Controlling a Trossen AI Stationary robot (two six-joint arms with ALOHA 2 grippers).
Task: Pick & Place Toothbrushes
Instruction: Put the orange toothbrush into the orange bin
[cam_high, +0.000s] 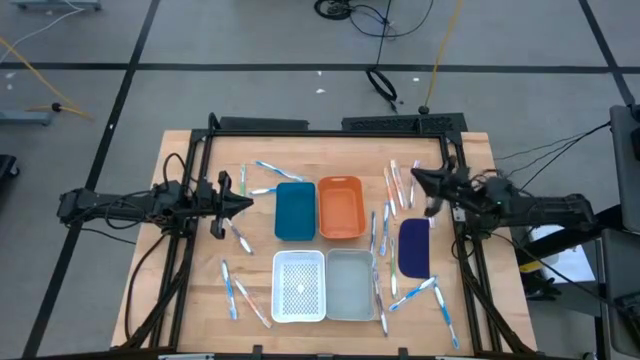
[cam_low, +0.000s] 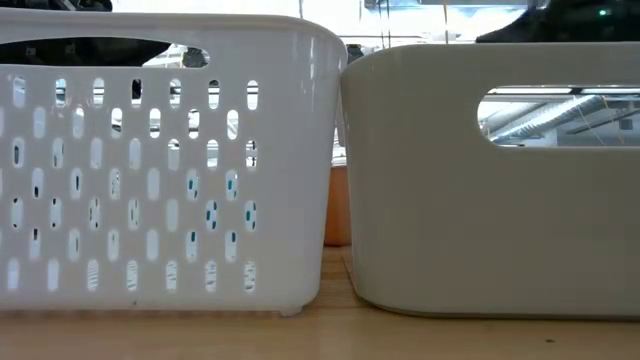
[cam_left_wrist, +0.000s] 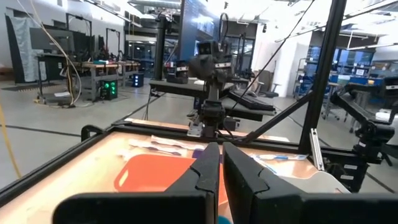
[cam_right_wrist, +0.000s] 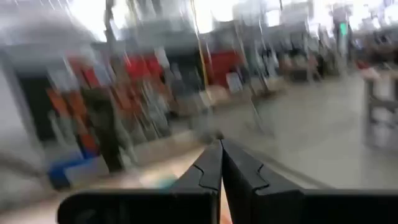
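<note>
Several toothbrushes lie flat and scattered on the wooden table: a few near the far edge, some by my right gripper, others at the near left and more at the near right. My left gripper hovers left of the blue tray, fingers level and pointing right; it is shut to a slit and holds nothing I can see. My right gripper hovers right of the orange tray, pointing left, and is shut. Its wrist view is blurred.
Four small trays sit mid-table: blue, orange, white perforated and grey. A dark blue oblong pad lies to their right. The white tray and the grey tray fill the low view. A black frame rims the table.
</note>
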